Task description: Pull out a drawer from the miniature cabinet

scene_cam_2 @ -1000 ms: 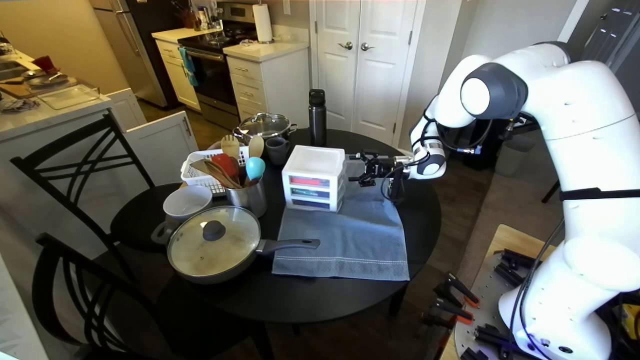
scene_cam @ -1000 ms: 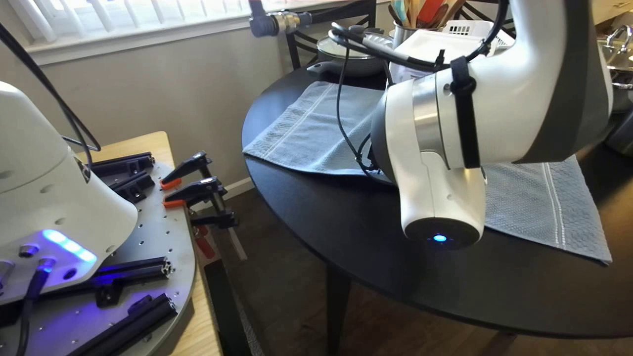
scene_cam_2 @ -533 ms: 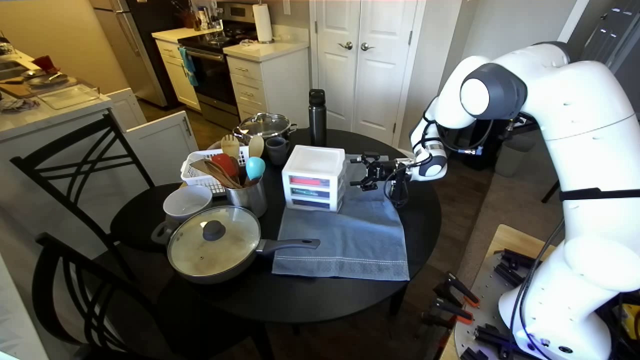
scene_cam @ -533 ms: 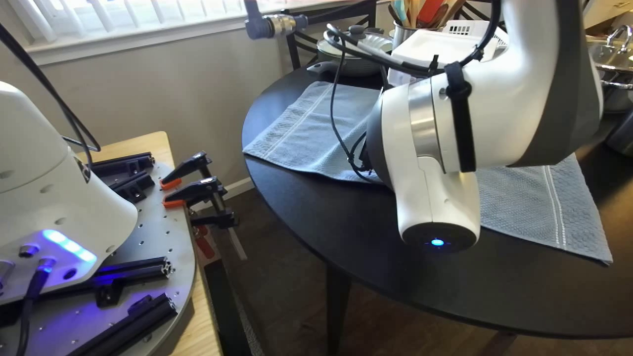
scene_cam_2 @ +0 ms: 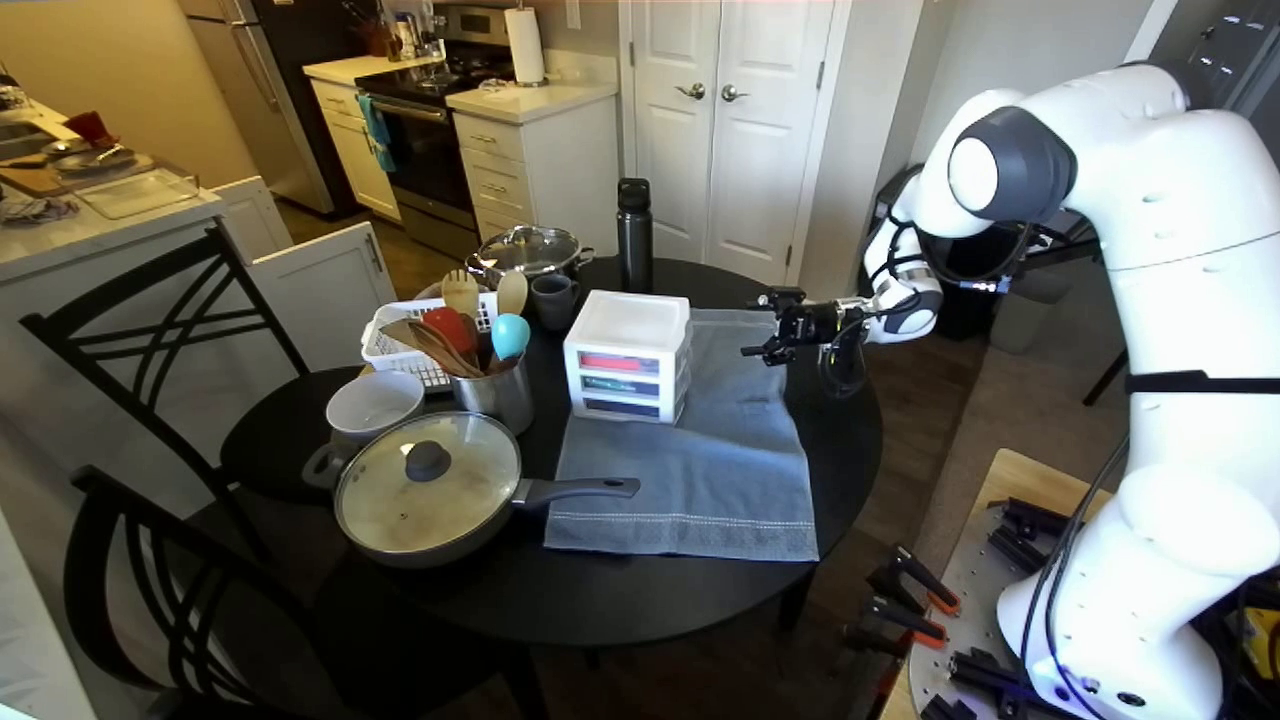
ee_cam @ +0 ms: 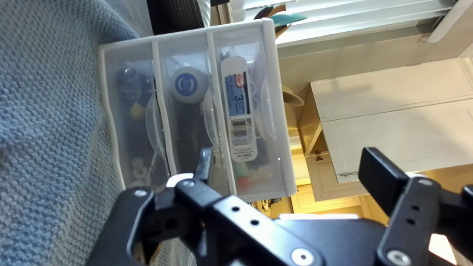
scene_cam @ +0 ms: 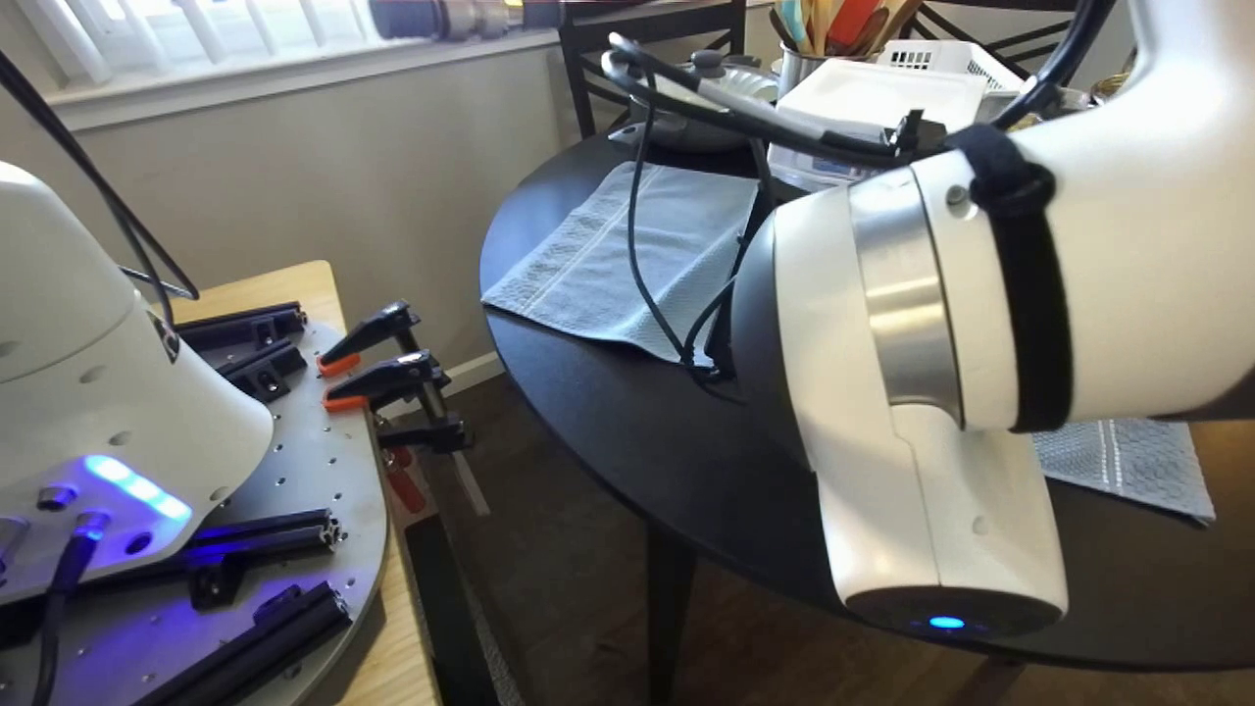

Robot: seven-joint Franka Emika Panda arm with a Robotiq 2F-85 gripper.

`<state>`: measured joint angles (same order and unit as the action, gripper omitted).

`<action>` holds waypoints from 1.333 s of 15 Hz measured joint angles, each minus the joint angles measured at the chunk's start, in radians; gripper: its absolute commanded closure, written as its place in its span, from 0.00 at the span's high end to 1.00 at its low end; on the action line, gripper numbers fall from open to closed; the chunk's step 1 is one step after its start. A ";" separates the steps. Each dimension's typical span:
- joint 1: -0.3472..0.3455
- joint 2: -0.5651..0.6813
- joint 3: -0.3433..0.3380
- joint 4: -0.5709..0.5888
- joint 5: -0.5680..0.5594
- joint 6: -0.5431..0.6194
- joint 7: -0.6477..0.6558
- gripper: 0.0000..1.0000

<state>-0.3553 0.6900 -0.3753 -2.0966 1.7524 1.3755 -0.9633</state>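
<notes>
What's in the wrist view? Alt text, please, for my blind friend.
A closed, translucent three-drawer plastic cabinet, appearing sideways, with a barcoded package and a round blue-and-white item showing through. The robot's open black gripper fills the bottom foreground; a blue towel spans the left, pale cupboards the right.

Tabletop (scene_cam_2: 650, 595), round, black. Directly on it: blue-grey cloth (scene_cam_2: 690, 485), below and ahead of the jaws, bearing miniature cabinet (scene_cam_2: 627, 345), ahead of them; steel utensil holder (scene_cam_2: 497, 402), white basket (scene_cam_2: 385, 352), grey mug (scene_cam_2: 553, 305), beyond the cabinet; dark bottle (scene_cam_2: 635, 240), lidded pot (scene_cam_2: 530, 252), ahead right; lidded pan (scene_cam_2: 425, 510), ahead left.
</notes>
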 measured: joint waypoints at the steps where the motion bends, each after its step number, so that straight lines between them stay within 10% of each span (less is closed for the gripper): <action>1: -0.007 -0.009 0.000 -0.003 0.000 -0.007 0.000 1.00; 19: 0.061 -0.008 0.090 -0.010 0.061 0.095 0.000 1.00; 20: 0.061 -0.008 0.091 -0.011 0.062 0.096 0.000 0.85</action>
<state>-0.2948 0.6818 -0.2847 -2.1075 1.8144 1.4715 -0.9633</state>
